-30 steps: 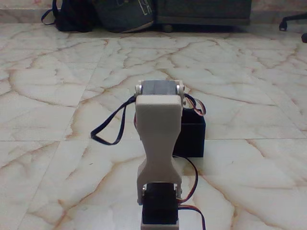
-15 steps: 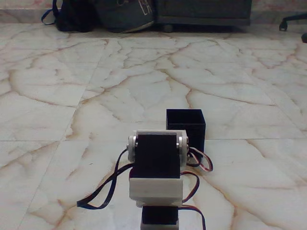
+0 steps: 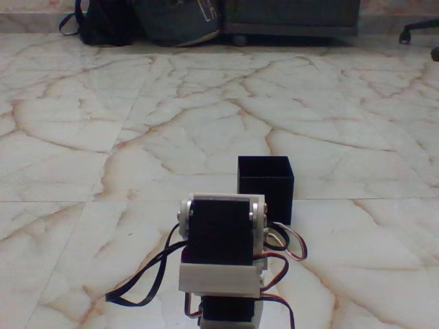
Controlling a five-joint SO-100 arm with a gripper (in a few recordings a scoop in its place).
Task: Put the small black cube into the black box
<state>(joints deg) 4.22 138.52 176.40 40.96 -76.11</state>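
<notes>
Fixed view, low and near floor level, looking across a marble floor (image 3: 137,123) with brown veins. White arm (image 3: 221,253) folded low at the bottom centre, seen from behind: black servo block in a white bracket, a second servo below it at the bottom edge. Black and red-white cables (image 3: 147,277) loop out from both sides of the arm, the black loop hanging in the air to the left.

Black box (image 3: 265,186) sits on the floor just behind and slightly right of the arm, upright, open top, thin walls. Its lower left corner is hidden by the arm's bracket. Inside of the box is too dark to read, so contents cannot be told.

Small black cube cannot be picked out anywhere on the floor from this angle; whether it lies in the box or behind the arm cannot be told.

Tool is outside the view, so whether it is released or clenched cannot be told.

Background: dark bags (image 3: 147,20) and dark furniture (image 3: 291,17) along the far edge, chair base (image 3: 418,31) at top right.
</notes>
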